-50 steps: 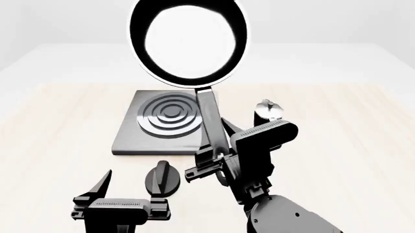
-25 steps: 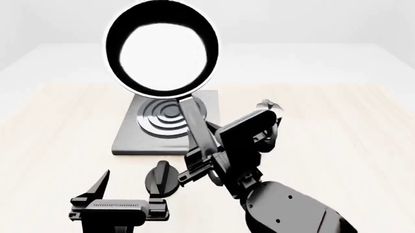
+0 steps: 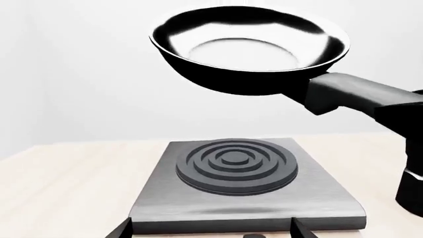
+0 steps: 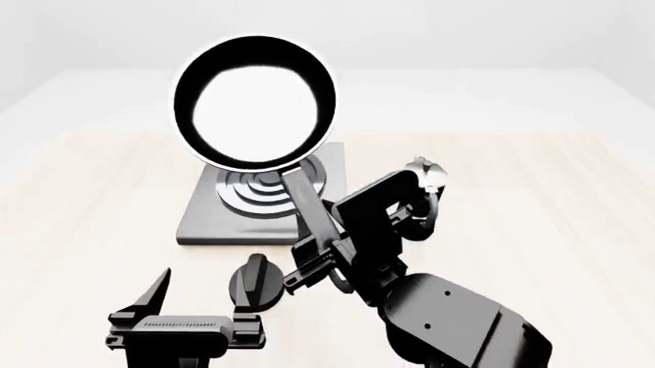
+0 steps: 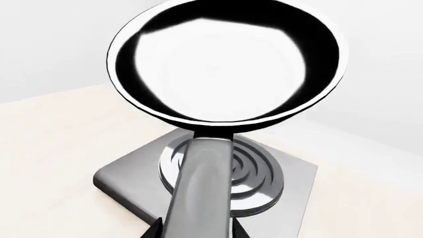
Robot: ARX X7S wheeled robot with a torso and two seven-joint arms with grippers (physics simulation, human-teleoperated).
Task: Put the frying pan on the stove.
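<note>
Over the last second I've swung the frying pan (image 4: 255,101) left; it now hangs in the air over the stove (image 4: 262,201), tilted, not touching the burner rings. Judgement: aligned, so lowering and levelling remain. Right tool (image 4: 325,257) is clamped on the pan's handle. Left tool (image 4: 195,314) sits low at the near edge of the bench (image 4: 92,199), jaws wide, holding nothing. Pan holds nothing.

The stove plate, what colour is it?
Dark grey metal stove, its ring burner darker; clearest in the left wrist view.
</note>
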